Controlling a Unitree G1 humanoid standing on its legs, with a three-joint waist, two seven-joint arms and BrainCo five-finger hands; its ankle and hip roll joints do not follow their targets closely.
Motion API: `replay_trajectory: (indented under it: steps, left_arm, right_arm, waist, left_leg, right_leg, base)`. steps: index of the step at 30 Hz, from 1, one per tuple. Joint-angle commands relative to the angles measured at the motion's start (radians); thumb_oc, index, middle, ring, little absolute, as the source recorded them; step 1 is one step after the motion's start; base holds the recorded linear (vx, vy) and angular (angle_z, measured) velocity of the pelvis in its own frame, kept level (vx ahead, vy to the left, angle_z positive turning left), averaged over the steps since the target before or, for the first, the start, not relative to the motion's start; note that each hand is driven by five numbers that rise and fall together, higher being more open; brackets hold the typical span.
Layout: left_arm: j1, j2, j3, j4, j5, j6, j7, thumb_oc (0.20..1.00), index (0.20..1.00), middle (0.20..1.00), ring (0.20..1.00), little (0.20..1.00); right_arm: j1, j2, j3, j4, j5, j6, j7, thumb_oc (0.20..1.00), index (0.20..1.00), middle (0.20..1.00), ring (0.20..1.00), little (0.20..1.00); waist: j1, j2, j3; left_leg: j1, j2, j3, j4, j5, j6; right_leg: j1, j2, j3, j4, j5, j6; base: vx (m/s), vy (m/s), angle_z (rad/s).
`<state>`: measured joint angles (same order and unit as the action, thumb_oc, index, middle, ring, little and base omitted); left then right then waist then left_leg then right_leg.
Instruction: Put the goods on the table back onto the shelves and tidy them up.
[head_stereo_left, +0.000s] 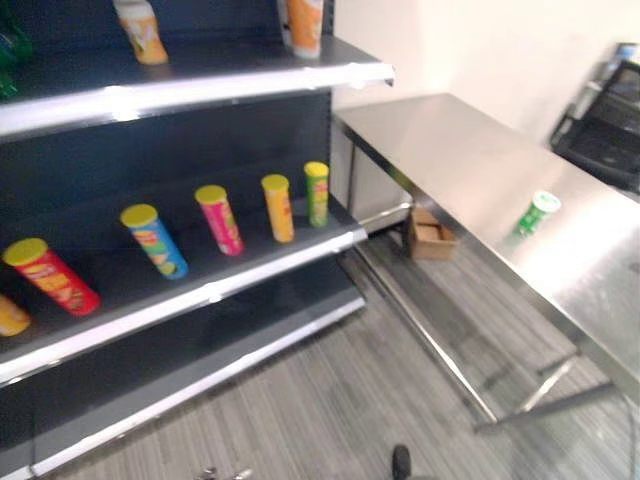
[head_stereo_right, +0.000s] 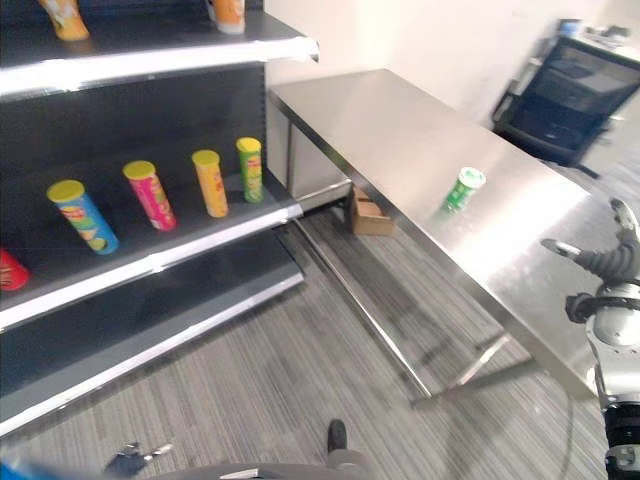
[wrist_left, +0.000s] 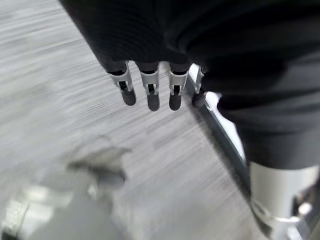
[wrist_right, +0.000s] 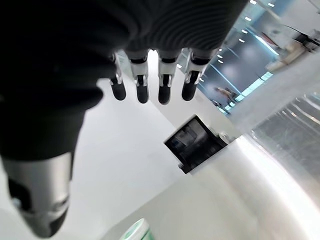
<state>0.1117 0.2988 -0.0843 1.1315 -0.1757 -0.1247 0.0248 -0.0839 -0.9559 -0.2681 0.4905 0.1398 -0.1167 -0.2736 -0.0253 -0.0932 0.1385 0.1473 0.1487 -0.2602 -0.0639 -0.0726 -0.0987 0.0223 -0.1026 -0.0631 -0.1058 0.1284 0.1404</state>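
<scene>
Two hands, both empty. Right hand (head_stereo_right: 612, 262) hovers over the near edge of the steel table (head_stereo_right: 400, 140), fingers (wrist_right: 162, 80) extended and relaxed, thumb apart. Left hand (wrist_left: 150, 85) hangs above the striped floor (head_stereo_left: 330, 400), fingers straight, holding nothing. Green can (head_stereo_right: 462, 189) stands upright on the table, well apart from the right hand. Cardboard box (head_stereo_right: 370, 213) sits on the floor under the table. Middle shelf (head_stereo_left: 200, 290) carries a row of upright cans: red (head_stereo_left: 52, 276), blue (head_stereo_left: 154, 241), pink (head_stereo_left: 219, 220), orange (head_stereo_left: 278, 208), green (head_stereo_left: 317, 194). Several more containers stand on the top shelf (head_stereo_left: 200, 85).
</scene>
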Motion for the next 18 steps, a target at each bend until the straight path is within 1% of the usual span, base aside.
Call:
replay_trajectory:
  steps: [1, 3, 4, 5, 6, 7, 8, 9, 10, 11, 12, 13, 14, 15, 16, 17, 18]
  left_arm:
    - [-0.012, 0.072, -0.032, -0.064, -0.066, -0.04, 0.002, 1.0, 1.0, 1.0, 1.0, 1.0]
    - [-0.01, 0.059, -0.056, -0.081, -0.075, -0.039, -0.003, 1.0, 1.0, 1.0, 1.0, 1.0]
    - [-0.01, 0.057, -0.054, -0.081, -0.075, -0.039, -0.003, 1.0, 1.0, 1.0, 1.0, 1.0]
    - [-0.012, 0.054, -0.064, -0.078, -0.086, -0.041, 0.002, 1.0, 1.0, 1.0, 1.0, 1.0]
    - [-0.016, 0.048, -0.075, -0.091, -0.095, -0.038, -0.001, 1.0, 1.0, 1.0, 1.0, 1.0]
    - [-0.016, 0.046, -0.072, -0.091, -0.095, -0.038, -0.001, 1.0, 1.0, 1.0, 1.0, 1.0]
    - [-0.03, 0.042, -0.081, -0.08, -0.1, -0.034, 0.0, 1.0, 1.0, 1.0, 1.0, 1.0]
    - [-0.029, 0.042, -0.08, -0.083, -0.098, -0.032, -0.001, 1.0, 1.0, 1.0, 1.0, 1.0]
    - [-0.025, 0.041, -0.081, -0.087, -0.094, -0.031, -0.005, 1.0, 1.0, 1.0, 1.0, 1.0]
    - [-0.024, 0.035, -0.089, -0.08, -0.074, -0.025, -0.015, 1.0, 1.0, 1.0, 1.0, 1.0]
    - [-0.024, 0.035, -0.089, -0.08, -0.074, -0.025, -0.015, 1.0, 1.0, 1.0, 1.0, 1.0]
    - [-0.023, 0.034, -0.105, -0.075, -0.061, -0.027, -0.019, 1.0, 1.0, 1.0, 1.0, 1.0]
    - [-0.023, 0.033, -0.104, -0.074, -0.061, -0.027, -0.019, 1.0, 1.0, 1.0, 1.0, 1.0]
    - [-0.018, 0.031, -0.117, -0.077, -0.062, -0.026, -0.021, 1.0, 1.0, 1.0, 1.0, 1.0]
    - [-0.018, 0.031, -0.117, -0.077, -0.062, -0.026, -0.021, 1.0, 1.0, 1.0, 1.0, 1.0]
    - [-0.013, 0.029, -0.125, -0.068, -0.061, -0.028, -0.024, 1.0, 1.0, 1.0, 1.0, 1.0]
    - [-0.013, 0.028, -0.124, -0.068, -0.061, -0.028, -0.024, 1.0, 1.0, 1.0, 1.0, 1.0]
  right_arm:
    - [-0.125, -0.121, -0.003, -0.008, 0.072, -0.057, 0.008, 1.0, 1.0, 1.0, 1.0, 1.0]
    - [-0.18, -0.138, 0.041, 0.015, 0.083, -0.06, 0.008, 1.0, 1.0, 1.0, 1.0, 1.0]
    - [-0.188, -0.14, 0.048, 0.019, 0.083, -0.06, 0.008, 1.0, 1.0, 1.0, 1.0, 1.0]
    - [-0.215, -0.148, 0.071, 0.035, 0.097, -0.066, 0.004, 1.0, 1.0, 1.0, 1.0, 1.0]
    - [-0.274, -0.158, 0.127, 0.071, 0.113, -0.063, 0.009, 1.0, 1.0, 1.0, 1.0, 1.0]
    - [-0.284, -0.159, 0.136, 0.076, 0.114, -0.065, 0.009, 1.0, 1.0, 1.0, 1.0, 1.0]
    - [-0.324, -0.166, 0.178, 0.129, 0.147, -0.058, 0.025, 1.0, 1.0, 1.0, 1.0, 1.0]
    - [-0.328, -0.175, 0.193, 0.153, 0.15, -0.055, 0.029, 1.0, 1.0, 1.0, 1.0, 1.0]
    - [-0.328, -0.175, 0.201, 0.167, 0.154, -0.049, 0.038, 1.0, 1.0, 1.0, 1.0, 1.0]
    - [-0.31, -0.173, 0.193, 0.208, 0.163, -0.043, 0.051, 1.0, 1.0, 1.0, 1.0, 1.0]
    - [-0.31, -0.173, 0.193, 0.209, 0.164, -0.044, 0.052, 1.0, 1.0, 1.0, 1.0, 1.0]
    - [-0.36, -0.179, 0.229, 0.268, 0.159, -0.038, 0.056, 1.0, 1.0, 1.0, 1.0, 1.0]
    - [-0.362, -0.179, 0.23, 0.268, 0.159, -0.038, 0.056, 1.0, 1.0, 1.0, 1.0, 1.0]
    - [-0.433, -0.167, 0.286, 0.329, 0.165, -0.033, 0.064, 1.0, 1.0, 1.0, 1.0, 1.0]
    - [-0.435, -0.167, 0.287, 0.33, 0.165, -0.033, 0.064, 1.0, 1.0, 1.0, 1.0, 1.0]
    - [-0.499, -0.152, 0.338, 0.404, 0.162, -0.023, 0.072, 1.0, 1.0, 1.0, 1.0, 1.0]
    - [-0.504, -0.152, 0.343, 0.407, 0.163, -0.023, 0.072, 1.0, 1.0, 1.0, 1.0, 1.0]
  waist:
    - [0.01, -0.046, -0.033]
    - [0.008, -0.029, -0.036]
    - [0.003, -0.027, -0.038]
    - [0.009, -0.021, -0.037]
    - [0.01, -0.014, -0.034]
    - [0.005, -0.013, -0.034]
    - [0.009, -0.015, -0.02]
    - [0.002, -0.015, -0.015]
    - [-0.002, -0.015, -0.014]
    - [-0.011, 0.001, -0.009]
    - [-0.011, 0.001, -0.01]
    - [0.002, 0.01, 0.002]
    - [0.0, 0.01, 0.001]
    - [0.017, 0.014, 0.012]
    - [0.016, 0.014, 0.013]
    - [0.025, 0.019, 0.01]
    - [0.024, 0.019, 0.011]
  left_leg:
    - [-0.021, 0.044, 0.031, 0.013, -0.022, -0.047]
    - [-0.053, 0.067, 0.023, 0.024, 0.029, -0.066]
    - [-0.054, 0.069, 0.02, 0.022, 0.03, -0.067]
    - [-0.068, 0.084, 0.027, 0.029, 0.078, -0.079]
    - [-0.088, 0.1, 0.04, 0.029, 0.127, -0.079]
    - [-0.087, 0.1, 0.039, 0.027, 0.128, -0.079]
    - [-0.125, 0.105, 0.094, 0.026, 0.179, -0.057]
    - [-0.133, 0.104, 0.151, 0.012, 0.17, -0.042]
    - [-0.14, 0.099, 0.214, 0.003, 0.155, -0.036]
    - [-0.153, 0.09, 0.344, -0.013, 0.156, -0.036]
    - [-0.154, 0.09, 0.345, -0.013, 0.156, -0.036]
    - [-0.198, 0.055, 0.334, -0.01, 0.17, -0.037]
    - [-0.199, 0.055, 0.334, -0.01, 0.17, -0.037]
    - [-0.221, 0.013, 0.271, -0.013, 0.159, -0.031]
    - [-0.221, 0.013, 0.271, -0.013, 0.159, -0.031]
    - [-0.217, 0.001, 0.272, -0.017, 0.156, -0.029]
    - [-0.216, 0.001, 0.272, -0.017, 0.156, -0.029]
  right_leg:
    - [-0.162, -0.042, 0.048, 0.076, 0.005, 0.065]
    - [-0.158, -0.014, 0.022, 0.077, -0.024, 0.046]
    - [-0.159, -0.013, 0.019, 0.077, -0.025, 0.045]
    - [-0.152, -0.001, 0.009, 0.077, -0.04, 0.037]
    - [-0.14, 0.015, -0.013, 0.077, -0.063, 0.021]
    - [-0.139, 0.015, -0.015, 0.077, -0.063, 0.021]
    - [-0.127, 0.019, -0.041, 0.078, -0.081, 0.006]
    - [-0.122, 0.015, -0.058, 0.081, -0.092, 0.002]
    - [-0.121, 0.011, -0.073, 0.084, -0.102, -0.002]
    - [-0.111, 0.005, -0.123, 0.088, -0.115, -0.007]
    - [-0.112, 0.005, -0.122, 0.088, -0.115, -0.006]
    - [-0.11, 0.007, -0.131, 0.079, -0.109, -0.007]
    - [-0.11, 0.007, -0.132, 0.079, -0.109, -0.007]
    - [-0.113, 0.009, -0.135, 0.079, -0.101, -0.009]
    - [-0.113, 0.009, -0.135, 0.079, -0.102, -0.009]
    - [-0.107, 0.007, -0.138, 0.076, -0.097, -0.007]
    - [-0.107, 0.007, -0.137, 0.076, -0.097, -0.007]
  base:
    - [0.16, -0.49, 0.65]
    - [0.07, -0.298, 0.51]
    - [0.04, -0.212, 0.31]
    - [0.05, -0.249, 0.26]
    - [0.05, -0.248, 0.36]
    - [0.01, -0.288, 0.44]
    - [-0.03, -0.228, 0.63]
    - [-0.04, -0.263, 1.08]
    - [-0.04, -0.17, 1.27]
    - [-0.03, -0.105, 1.3]
    - [-0.05, -0.099, 1.1]
    - [-0.03, -0.029, 1.05]
    - [-0.03, -0.069, 0.83]
    - [0.0, -0.039, 0.49]
    - [0.05, -0.031, 0.24]
    - [0.06, 0.009, 0.22]
    - [0.08, 0.023, 0.12]
